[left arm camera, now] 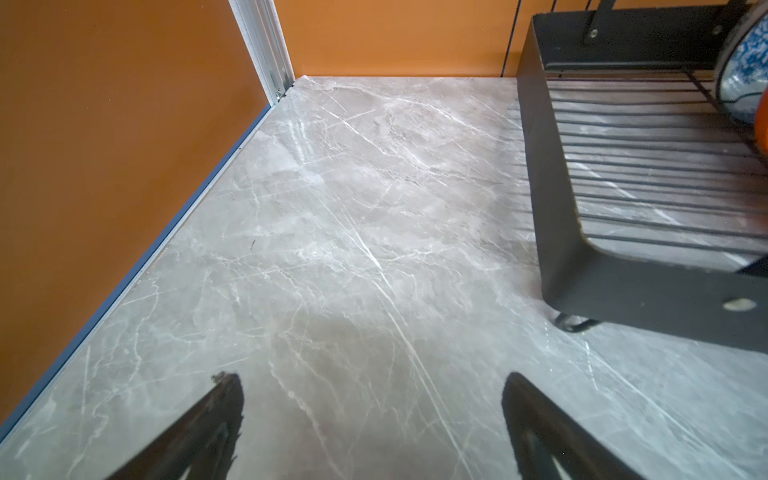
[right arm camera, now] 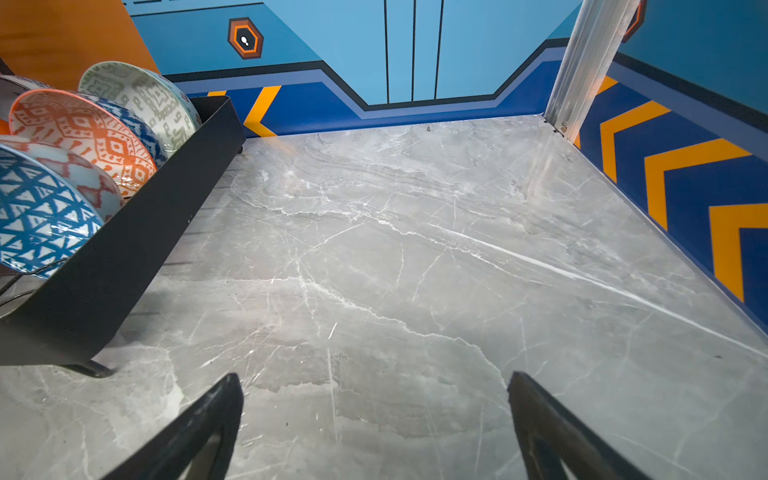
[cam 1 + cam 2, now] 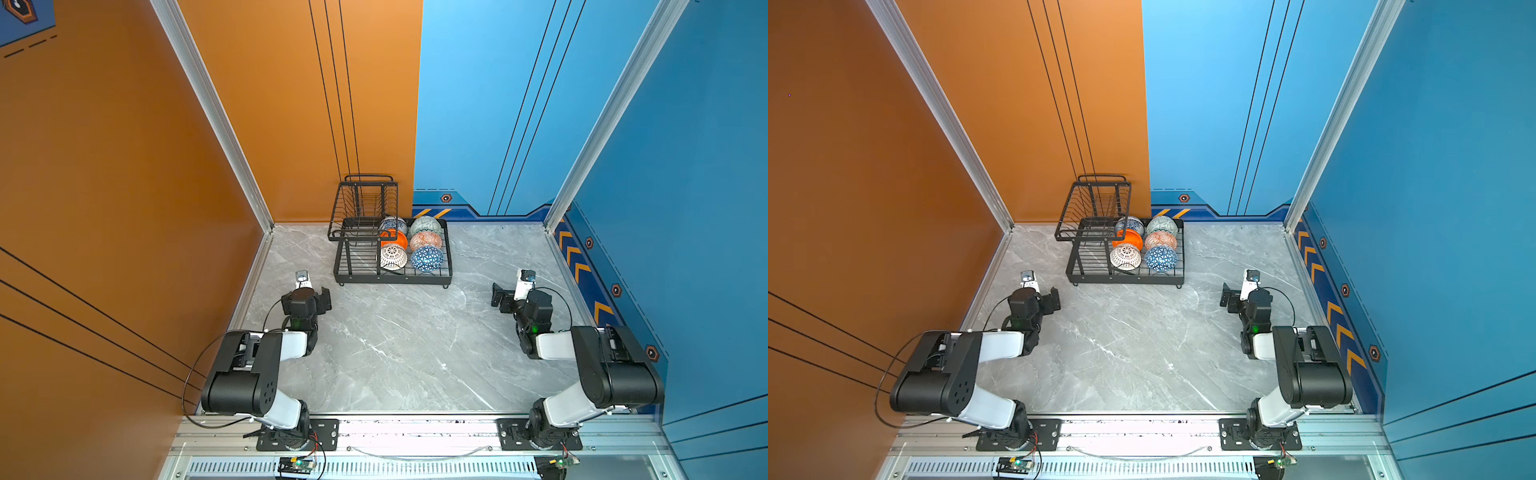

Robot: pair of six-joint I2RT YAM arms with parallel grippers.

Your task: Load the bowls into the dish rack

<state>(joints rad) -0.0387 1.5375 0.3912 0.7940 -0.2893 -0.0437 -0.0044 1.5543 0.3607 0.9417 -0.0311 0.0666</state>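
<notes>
The black wire dish rack (image 3: 395, 279) (image 3: 1129, 280) stands at the back of the table, and several bowls sit on edge in two rows in its lower tray. At the front are the white lattice bowl (image 3: 392, 257) and the blue-white triangle bowl (image 3: 427, 257) (image 2: 37, 216). Behind them come the orange bowl (image 3: 394, 240), the orange-white geometric bowl (image 3: 426, 240) (image 2: 83, 129), the blue floral bowl (image 3: 394, 225) (image 1: 748, 70) and the pale green bowl (image 3: 426, 226) (image 2: 145, 95). My left gripper (image 3: 306, 296) (image 1: 372, 380) is open and empty, left of the rack. My right gripper (image 3: 519, 297) (image 2: 376, 377) is open and empty to its right.
The rack's raised basket (image 3: 365, 203) holds nothing. Grey marble tabletop (image 3: 407, 345) lies between the arms. An orange wall (image 1: 104, 145) bounds the left side and a blue chevron wall (image 2: 685, 166) the right. The rack's black side walls (image 1: 552, 208) (image 2: 137, 232) stand near each gripper.
</notes>
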